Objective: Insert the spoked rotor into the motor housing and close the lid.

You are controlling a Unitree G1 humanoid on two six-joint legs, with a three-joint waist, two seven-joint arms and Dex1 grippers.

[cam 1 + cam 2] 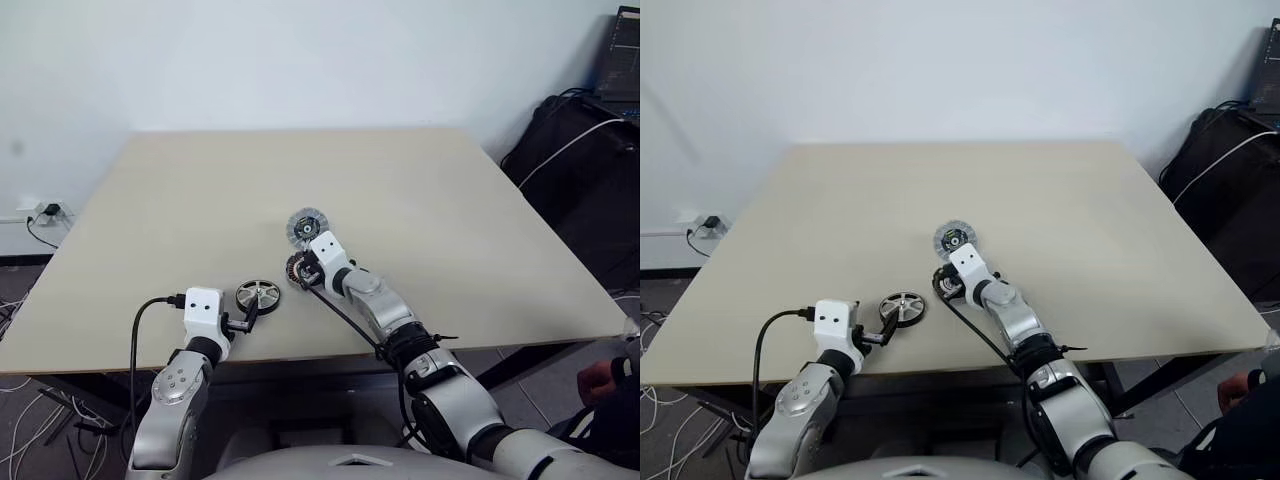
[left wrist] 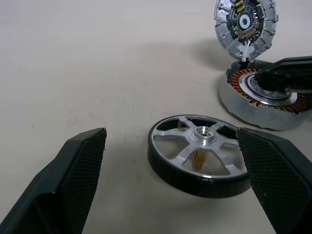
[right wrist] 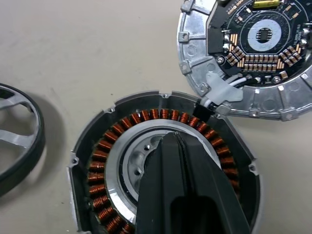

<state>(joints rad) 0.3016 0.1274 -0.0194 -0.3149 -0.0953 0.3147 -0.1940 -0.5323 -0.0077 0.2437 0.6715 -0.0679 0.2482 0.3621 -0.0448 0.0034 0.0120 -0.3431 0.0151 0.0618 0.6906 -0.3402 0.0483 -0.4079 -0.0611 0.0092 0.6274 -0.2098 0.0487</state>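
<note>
The spoked rotor (image 2: 200, 157) lies flat on the beige table (image 1: 420, 190), near the front edge, silver spokes & hub up, dark rim around. Left gripper (image 2: 175, 183) sits low at it w/ fingers spread wide; one finger (image 2: 73, 178) stands well clear on one side, the other is right beside the rim. Not gripping it.

Just to the rotor's right & a bit farther back is the motor housing (image 3: 97, 161), open, copper windings ringing a pale silver centre. Right gripper (image 3: 183, 180) is closed, fingertips pressed together, tip over the housing's silver centre; contact unclear.

The lid (image 3: 248, 53) lies beyond the housing, touching its rim, joined by a short wire, circuit-board side up.

Off-table: black bag (image 1: 585, 170) at right, power outlet (image 1: 45, 212) on wall at left, a person's hand (image 1: 600, 380) at lower right.
</note>
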